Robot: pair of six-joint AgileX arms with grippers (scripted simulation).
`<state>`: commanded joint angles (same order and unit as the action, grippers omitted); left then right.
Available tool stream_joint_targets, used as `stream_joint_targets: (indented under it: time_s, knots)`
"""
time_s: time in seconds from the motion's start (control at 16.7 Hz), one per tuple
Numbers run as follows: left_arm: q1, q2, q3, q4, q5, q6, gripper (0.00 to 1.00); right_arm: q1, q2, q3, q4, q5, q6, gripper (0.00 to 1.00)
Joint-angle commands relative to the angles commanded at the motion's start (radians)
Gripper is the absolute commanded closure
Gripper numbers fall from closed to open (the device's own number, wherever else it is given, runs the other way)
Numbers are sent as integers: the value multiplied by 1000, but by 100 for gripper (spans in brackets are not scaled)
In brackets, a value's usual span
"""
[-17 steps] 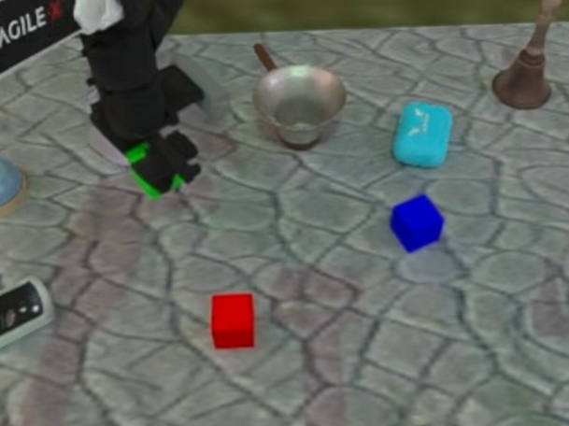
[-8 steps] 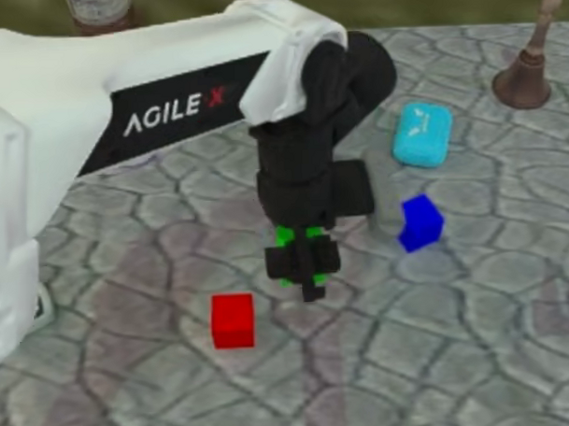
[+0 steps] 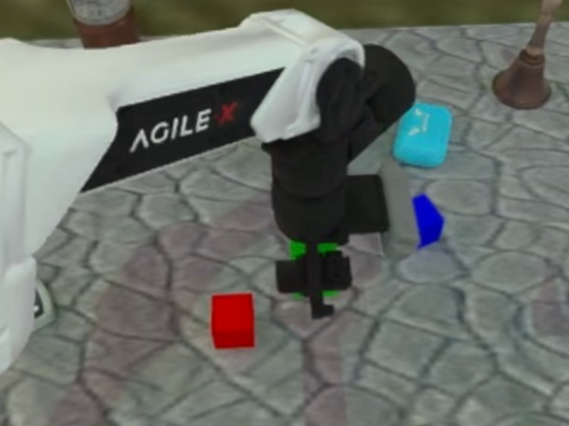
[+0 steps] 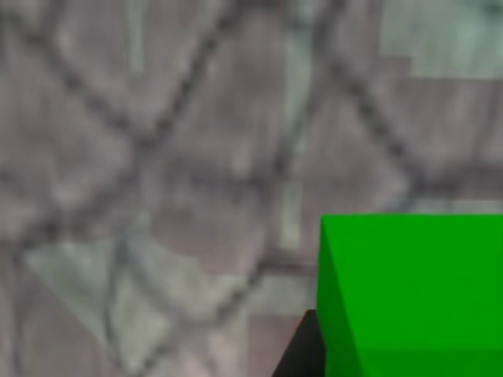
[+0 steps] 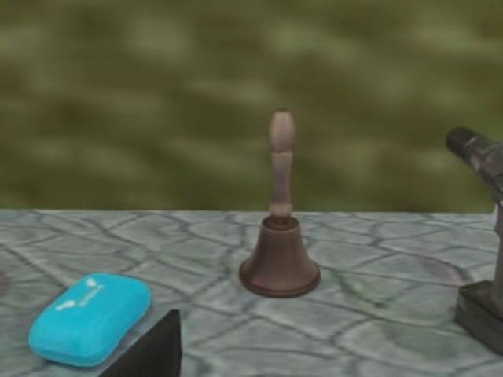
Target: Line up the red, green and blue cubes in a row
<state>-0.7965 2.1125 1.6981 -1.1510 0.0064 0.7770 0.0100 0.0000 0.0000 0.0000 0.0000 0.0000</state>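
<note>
The green cube (image 3: 313, 250) is clamped in the left end effector (image 3: 313, 276); it should be lowered squarely onto the bench (image 3: 476, 337), level with the red cube (image 3: 232, 319) beside it.

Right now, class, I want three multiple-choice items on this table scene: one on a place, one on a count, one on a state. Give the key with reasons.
1. Where does the red cube lie, seen from the top view?
A. Left of the left tool
B. Right of the blue cube
C. Beside the bell

2. How many small plain cubes show in the top view?
A. One
B. Two
C. Three

3. What is the green cube doing?
A. Lying free on the table
B. Held in the left tool
C. Stacked on the red cube

Key:
1 A, red sits left of the tool.
2 C, red, green and blue all show.
3 B, green shows between the tool's fingers.
</note>
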Motion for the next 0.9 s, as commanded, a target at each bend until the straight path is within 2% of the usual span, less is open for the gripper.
stream_joint_targets:
  time_s: [0.36,0.66,0.9]
  knots:
    - [-4,63,-124,193,1,-1,100,0,0,0,0,0,0,0]
    - [-6,75,-144,222,1,0,100,0,0,0,0,0,0,0]
    - [-6,75,-144,222,1,0,70,0,0,0,0,0,0,0]
